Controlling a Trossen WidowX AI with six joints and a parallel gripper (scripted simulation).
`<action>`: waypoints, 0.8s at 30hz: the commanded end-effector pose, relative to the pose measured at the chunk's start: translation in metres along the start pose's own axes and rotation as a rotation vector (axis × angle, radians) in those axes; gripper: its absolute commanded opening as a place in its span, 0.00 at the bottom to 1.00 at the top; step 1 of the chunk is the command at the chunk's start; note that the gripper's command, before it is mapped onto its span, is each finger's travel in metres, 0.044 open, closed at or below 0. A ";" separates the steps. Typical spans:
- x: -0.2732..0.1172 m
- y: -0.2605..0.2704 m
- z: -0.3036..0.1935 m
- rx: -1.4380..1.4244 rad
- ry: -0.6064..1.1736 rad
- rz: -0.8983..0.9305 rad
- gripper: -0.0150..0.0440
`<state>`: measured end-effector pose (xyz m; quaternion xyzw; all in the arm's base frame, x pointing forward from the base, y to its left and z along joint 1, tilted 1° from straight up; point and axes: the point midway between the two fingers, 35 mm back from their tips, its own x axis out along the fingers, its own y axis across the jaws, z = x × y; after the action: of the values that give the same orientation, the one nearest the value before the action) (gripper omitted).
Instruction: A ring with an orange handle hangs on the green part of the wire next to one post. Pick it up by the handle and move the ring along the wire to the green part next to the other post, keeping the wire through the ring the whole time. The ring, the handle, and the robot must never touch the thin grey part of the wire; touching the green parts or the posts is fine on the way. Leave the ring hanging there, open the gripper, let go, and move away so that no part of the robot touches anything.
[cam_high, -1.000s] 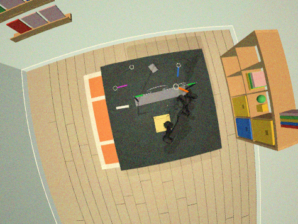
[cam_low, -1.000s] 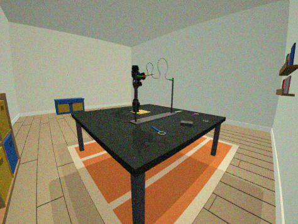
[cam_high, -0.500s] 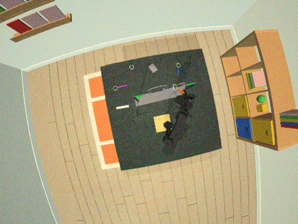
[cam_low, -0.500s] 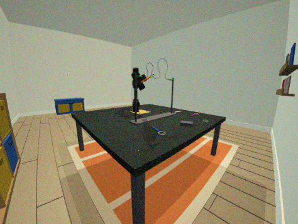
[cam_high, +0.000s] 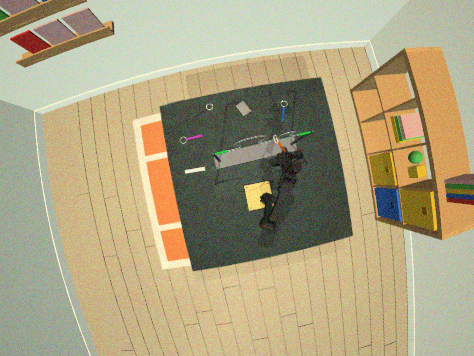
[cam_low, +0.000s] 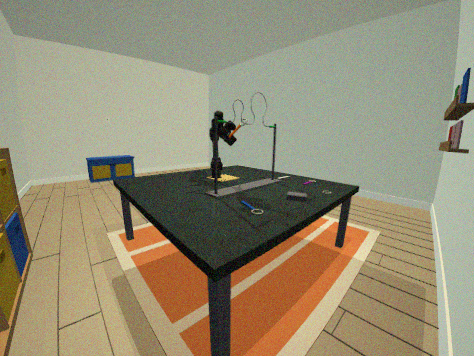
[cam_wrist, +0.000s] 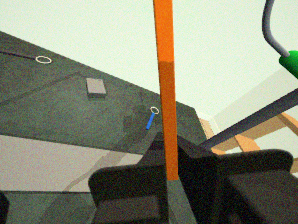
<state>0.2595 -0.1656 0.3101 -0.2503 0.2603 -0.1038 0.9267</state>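
Gripper (cam_high: 283, 151) (cam_low: 231, 137) (cam_wrist: 163, 135) clenched on orange handle (cam_high: 281, 145) (cam_low: 235, 131) (cam_wrist: 166, 75); prob. best to ease ring (cam_high: 275, 139) (cam_low: 243, 121) along grey wire (cam_low: 265, 107) (cam_wrist: 268, 27) ahead of fingertips, w/ wire centred, no contact.

Playroom-like room: cube shelf (cam_high: 422, 145), toy-like green ball (cam_high: 415, 157), orange rug (cam_high: 162, 192) (cam_low: 165, 280).
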 end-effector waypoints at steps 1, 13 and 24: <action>0.001 0.015 -0.001 0.076 -0.003 0.051 0.00; -0.001 0.054 0.006 0.292 -0.019 0.184 0.00; -0.005 0.078 0.016 0.416 -0.031 0.263 0.00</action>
<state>0.2685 -0.0972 0.2867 -0.0369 0.2482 -0.0369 0.9673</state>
